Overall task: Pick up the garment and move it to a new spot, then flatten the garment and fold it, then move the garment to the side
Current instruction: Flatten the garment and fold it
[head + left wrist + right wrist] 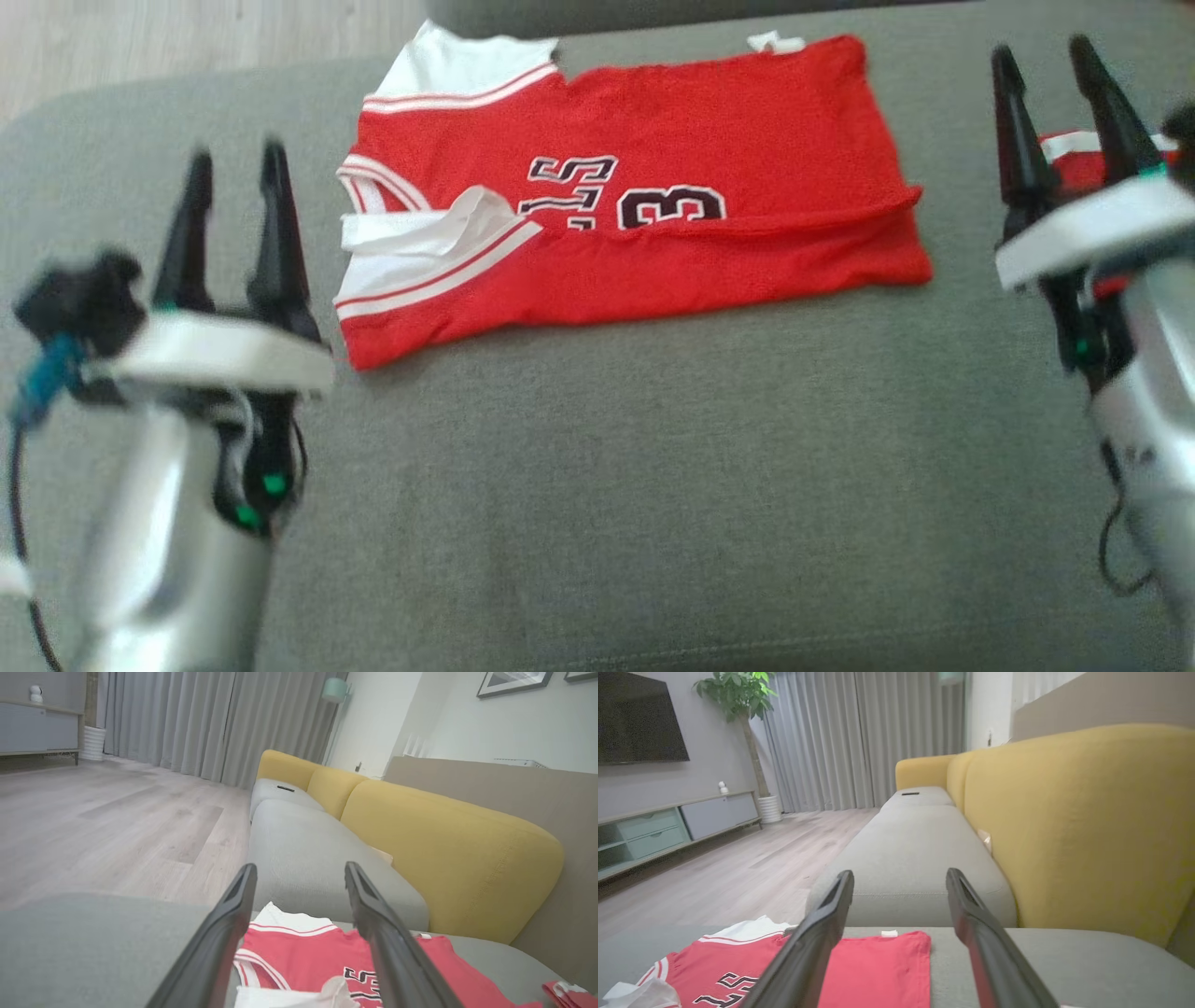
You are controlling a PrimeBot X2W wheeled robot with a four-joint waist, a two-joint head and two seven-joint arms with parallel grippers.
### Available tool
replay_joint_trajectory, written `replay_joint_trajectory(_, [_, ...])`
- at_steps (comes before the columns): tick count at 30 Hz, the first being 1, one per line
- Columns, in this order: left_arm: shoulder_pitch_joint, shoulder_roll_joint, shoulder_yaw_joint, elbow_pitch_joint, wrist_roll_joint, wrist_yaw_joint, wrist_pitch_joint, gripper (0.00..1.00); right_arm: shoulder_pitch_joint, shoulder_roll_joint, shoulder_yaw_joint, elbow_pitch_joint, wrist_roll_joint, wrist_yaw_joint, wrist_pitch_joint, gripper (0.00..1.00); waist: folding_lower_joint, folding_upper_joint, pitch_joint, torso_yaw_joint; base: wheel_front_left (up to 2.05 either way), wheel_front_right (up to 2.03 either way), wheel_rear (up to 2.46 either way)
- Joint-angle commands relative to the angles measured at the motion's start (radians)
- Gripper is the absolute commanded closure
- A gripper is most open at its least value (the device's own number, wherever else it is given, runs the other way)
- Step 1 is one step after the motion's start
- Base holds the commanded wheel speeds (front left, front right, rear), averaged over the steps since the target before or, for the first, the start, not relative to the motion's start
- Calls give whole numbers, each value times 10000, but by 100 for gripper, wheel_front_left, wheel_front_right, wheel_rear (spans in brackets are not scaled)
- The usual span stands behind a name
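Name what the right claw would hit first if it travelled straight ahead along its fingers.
Probably the next grey seat cushion, framed between the right claw's open fingertips. The red jersey lies lower, under that line, so it is likely passed over; height is hard to judge.

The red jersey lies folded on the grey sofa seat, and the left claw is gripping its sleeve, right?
Not quite. The head view shows the left claw open and empty, apart from the red jersey, to its left. The rest holds: the jersey lies folded on the grey sofa seat.
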Motion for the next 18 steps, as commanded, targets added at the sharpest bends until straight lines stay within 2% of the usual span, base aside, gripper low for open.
replay_joint_trajectory(1, [136, -116, 811, -634, 331, -34, -49, 0, 969, 333, -744, -865, -802, -9, -103, 0, 2, -1, -296, -205, 0, 0, 0])
replay_joint_trajectory(4, [995, -536, 1095, -675, 939, -213, -50, 0, 2339, 994, -1921, -1818, -1964, -9, -104, 0, 2, -1, -417, -263, 0, 0, 0])
replay_joint_trajectory(7, [1431, -865, 1372, -438, 1289, -348, -50, 0, 3325, 1625, -2646, -2485, -2790, -9, -105, 0, 2, -1, -433, -337, 0, 0, 0])
replay_joint_trajectory(13, [1338, -974, 1489, 341, 1876, -502, -50, 0, 3911, 2173, -3094, -3216, -3516, -9, 47, 0, 2, -1, -305, -478, 0, 0, 0])
replay_joint_trajectory(18, [781, -932, 1495, 1382, 2238, -475, -50, 0, 3954, 2296, -3169, -3827, -3759, -9, 427, 0, 2, -1, -32, -603, 0, 0, 0])
